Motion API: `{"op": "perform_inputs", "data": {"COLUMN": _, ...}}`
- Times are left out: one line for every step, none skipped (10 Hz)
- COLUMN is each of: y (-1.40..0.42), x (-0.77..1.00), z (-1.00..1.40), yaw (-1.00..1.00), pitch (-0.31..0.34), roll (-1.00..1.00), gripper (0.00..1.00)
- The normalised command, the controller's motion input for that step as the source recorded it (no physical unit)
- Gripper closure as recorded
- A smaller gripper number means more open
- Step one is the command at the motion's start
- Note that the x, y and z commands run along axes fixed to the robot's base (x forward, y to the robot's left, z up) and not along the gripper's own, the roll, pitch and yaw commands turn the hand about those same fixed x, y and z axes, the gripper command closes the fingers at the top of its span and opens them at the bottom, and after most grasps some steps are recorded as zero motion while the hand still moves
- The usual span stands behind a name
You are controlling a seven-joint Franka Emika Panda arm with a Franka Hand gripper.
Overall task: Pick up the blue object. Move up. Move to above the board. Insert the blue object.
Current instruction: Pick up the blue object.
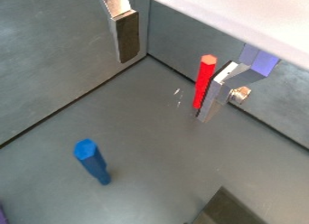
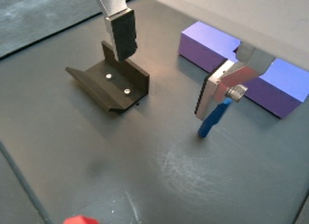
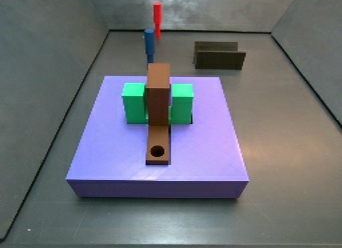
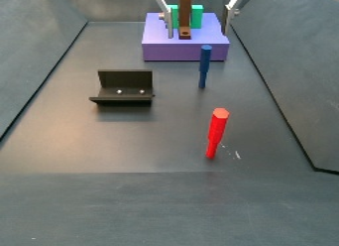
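The gripper hangs above the dark floor with its two silver fingers spread wide apart and nothing between the dark pads; one finger and its opposite show in the wrist views. The blue object stands upright on the floor just in front of the purple slab, and appears in a wrist view apart from the fingers. The red peg stands upright farther out on the floor, well apart from the blue one. The board lies along the top of the slab, passing through the green block; its round hole is empty. The fixture sits on the floor beside the pegs.
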Motion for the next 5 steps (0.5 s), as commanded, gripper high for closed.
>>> {"op": "perform_inputs", "data": {"y": -0.15, "x": -0.13, "z": 0.00, "yaw": 0.00, "pitch": -0.046, "roll": 0.00, "gripper": 0.00}}
{"op": "perform_inputs", "data": {"y": -0.04, "x": -0.16, "z": 0.00, "yaw": 0.00, "pitch": -0.040, "roll": 0.00, "gripper": 0.00}}
{"op": "perform_inputs", "data": {"y": 0.07, "x": -0.17, "z": -0.04, "yaw": -0.07, "pitch": -0.006, "roll": 0.03, "gripper": 0.00}}
{"op": "perform_inputs", "data": {"y": 0.00, "x": -0.11, "z": -0.02, "yaw": -0.05, "pitch": 0.000, "roll": 0.04, "gripper": 0.00}}
{"op": "perform_inputs", "data": {"y": -0.23, "x": -0.03, "z": 0.00, "yaw": 0.01, "pitch": 0.000, "roll": 0.00, "gripper": 0.00}}
